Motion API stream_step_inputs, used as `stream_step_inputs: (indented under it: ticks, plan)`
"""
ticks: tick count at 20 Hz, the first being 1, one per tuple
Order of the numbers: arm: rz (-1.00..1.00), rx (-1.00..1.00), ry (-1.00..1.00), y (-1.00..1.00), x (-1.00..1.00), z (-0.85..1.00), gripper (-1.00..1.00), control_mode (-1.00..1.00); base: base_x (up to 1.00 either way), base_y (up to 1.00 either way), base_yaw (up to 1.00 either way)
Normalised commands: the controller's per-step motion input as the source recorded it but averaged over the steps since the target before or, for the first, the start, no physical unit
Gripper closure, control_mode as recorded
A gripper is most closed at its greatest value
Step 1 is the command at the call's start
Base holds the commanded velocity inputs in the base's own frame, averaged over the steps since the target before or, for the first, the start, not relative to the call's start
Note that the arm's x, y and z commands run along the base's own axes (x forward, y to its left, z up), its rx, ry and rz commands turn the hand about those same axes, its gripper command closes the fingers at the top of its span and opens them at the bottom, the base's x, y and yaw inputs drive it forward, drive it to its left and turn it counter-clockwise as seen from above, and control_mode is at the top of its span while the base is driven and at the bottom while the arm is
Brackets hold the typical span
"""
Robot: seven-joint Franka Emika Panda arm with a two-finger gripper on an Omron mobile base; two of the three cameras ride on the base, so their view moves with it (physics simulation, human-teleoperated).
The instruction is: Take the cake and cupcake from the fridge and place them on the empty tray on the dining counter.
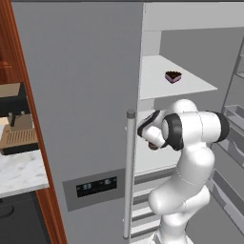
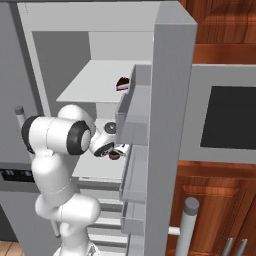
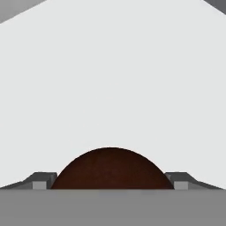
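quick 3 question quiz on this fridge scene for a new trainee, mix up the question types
1. True or false: the cake sits on a higher shelf of the fridge than the one the gripper is working at.
2. In the hand view, what lies between the fingertips? A) the cake B) the cupcake C) a tray
3. Fill in: the fridge door on the right, with its bins, stands ____.

Key: 1 true; 2 B, the round dark-brown top sits between the two tips, though firm contact cannot be confirmed; 3 open.
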Motion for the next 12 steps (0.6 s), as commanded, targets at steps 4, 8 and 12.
stream_step_inputs:
  ticks: [4, 8, 12]
  plan:
    - [0.0, 0.02, -0.09, -0.19, -0.75, 0.17, 1.0, -1.0, 0.0, 0.0, 0.0]
    - [0.0, 0.03, 0.0, -0.12, -0.81, 0.58, 1.0, -1.0, 0.0, 0.0, 0.0]
    - [0.0, 0.0, -0.03, -0.01, -0.56, 0.94, 1.0, -1.0, 0.0, 0.0, 0.0]
